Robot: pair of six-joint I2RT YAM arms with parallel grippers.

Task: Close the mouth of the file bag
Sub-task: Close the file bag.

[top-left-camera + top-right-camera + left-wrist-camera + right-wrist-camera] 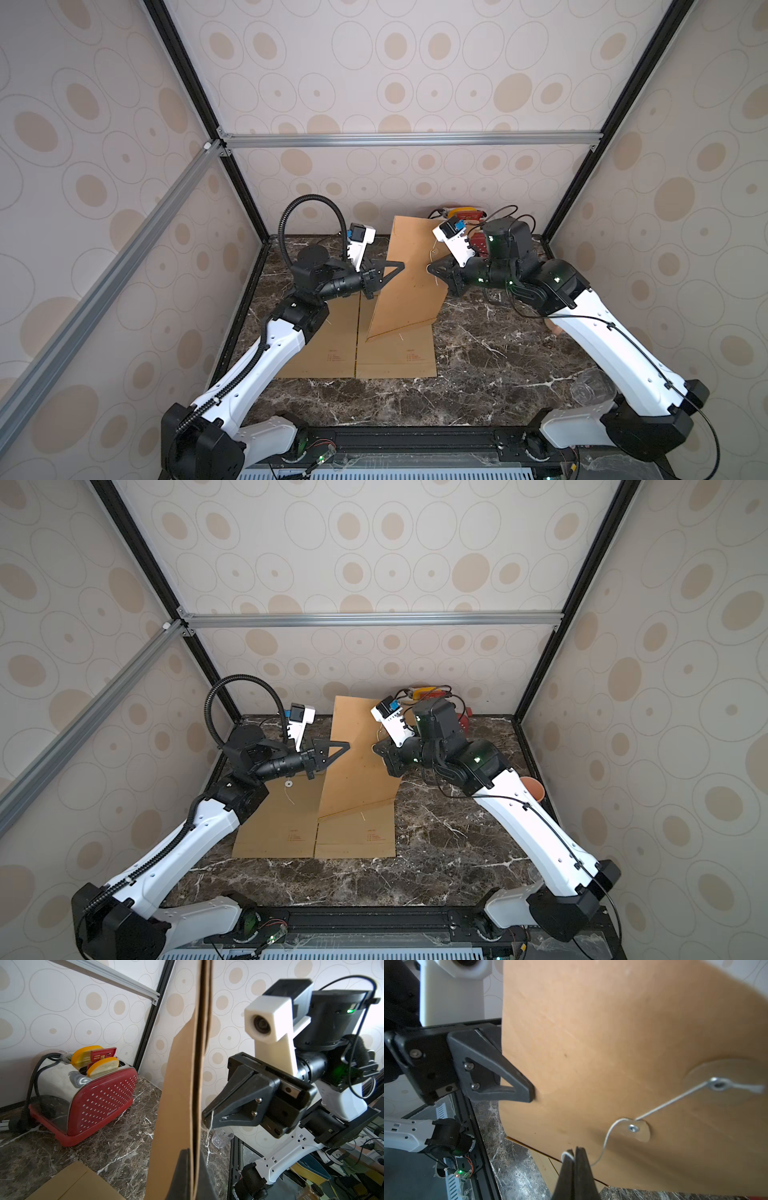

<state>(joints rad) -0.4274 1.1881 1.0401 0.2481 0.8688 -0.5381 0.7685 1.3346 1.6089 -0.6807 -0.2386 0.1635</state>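
Left arm reaches in from the left side; the left gripper (pixel 401 265) (pixel 348 745) has its jaws pressed together on the near edge of the raised file bag (pixel 409 291) (pixel 353 771). The left wrist view confirms this: the brown edge of the bag (pixel 176 1095) runs between the two dark fingers (pixel 182 1174). Below the gripper, two spare bags lie flat side by side on the marble table (pixel 478 374), the left flat bag (pixel 332 345) (pixel 282 812) touching the right flat bag (pixel 399 357) (pixel 357 837) along one long edge. The held file bag stands tilted above them at mid-table, its lowest corner down over the right flat bag; contact there cannot be told. On its face in the right wrist view, a white string (pixel 608 1138) runs from the rivet of a large paper disc (pixel 718 1084) to a small paper disc (pixel 635 1128), curves past that disc's edge and drops to the right gripper (pixel 575 1159) (pixel 430 268). That gripper is closed, pinching the string, with a short loop showing at the fingertips. Behind the bag, against the back wall, a red toaster (pixel 99 1101) holds bread slices (pixel 104 1066). A clear plastic cup (pixel 592 388) sits near the right arm's base.
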